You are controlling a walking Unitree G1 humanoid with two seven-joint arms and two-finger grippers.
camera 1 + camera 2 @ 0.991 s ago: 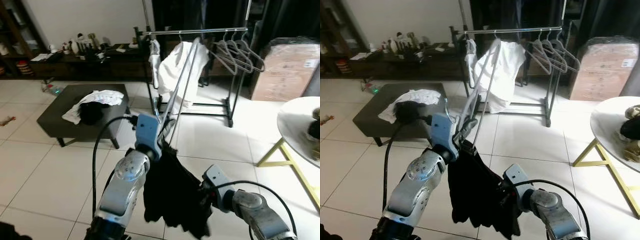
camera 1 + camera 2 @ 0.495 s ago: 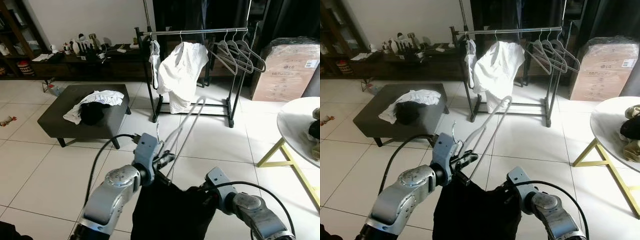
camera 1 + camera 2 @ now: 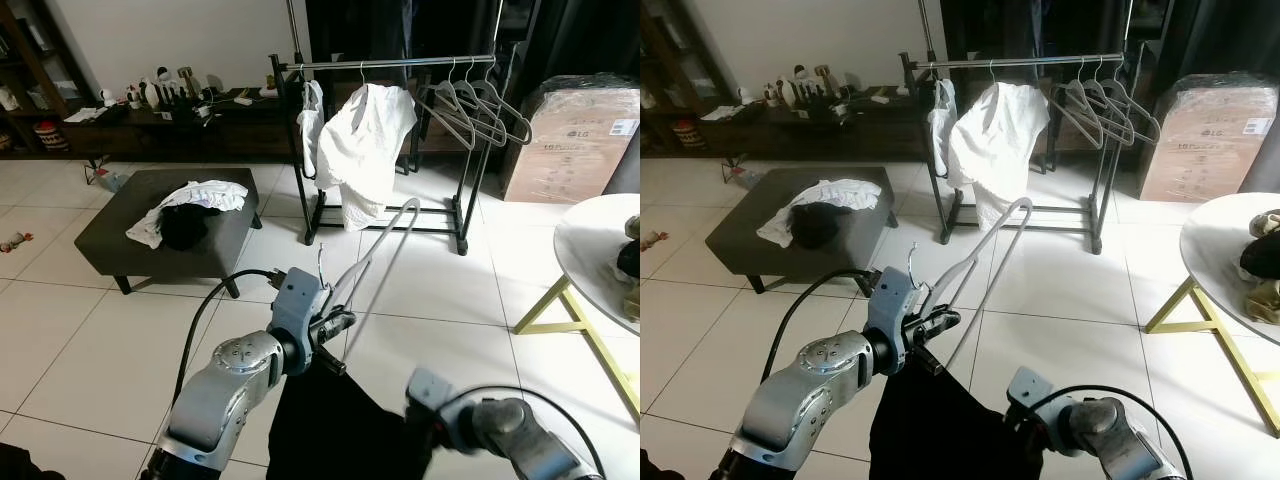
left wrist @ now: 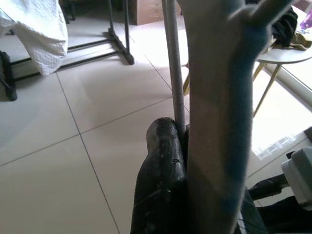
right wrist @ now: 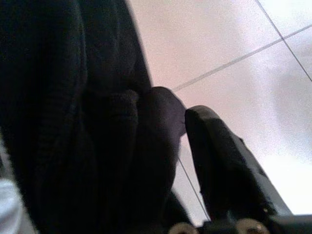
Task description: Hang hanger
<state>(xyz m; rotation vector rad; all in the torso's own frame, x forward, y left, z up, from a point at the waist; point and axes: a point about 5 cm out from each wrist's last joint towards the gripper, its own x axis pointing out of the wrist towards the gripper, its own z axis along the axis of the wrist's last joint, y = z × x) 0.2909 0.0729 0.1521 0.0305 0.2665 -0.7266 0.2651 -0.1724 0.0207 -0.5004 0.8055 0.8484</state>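
Grey plastic hanger (image 3: 372,250) carrying black garment (image 3: 335,425) is sitting clenched in left gripper (image 3: 335,325), right gripper (image 5: 180,122) pinching the cloth below, black-framed clothes rail (image 3: 390,63) well ahead, hanging not yet done.

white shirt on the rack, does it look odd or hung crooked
Yes. The white shirt hangs lopsided on the clothes rack, bunched toward one side with its hem uneven, unlike the bare hangers beside it, which hang in a neat row.

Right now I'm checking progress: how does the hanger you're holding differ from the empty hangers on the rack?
The held hanger is clamped in the left gripper, tilted over the floor; the empty hangers hang upright from the rack. The held one carries a black garment; those are bare. All look like similar grey hangers.
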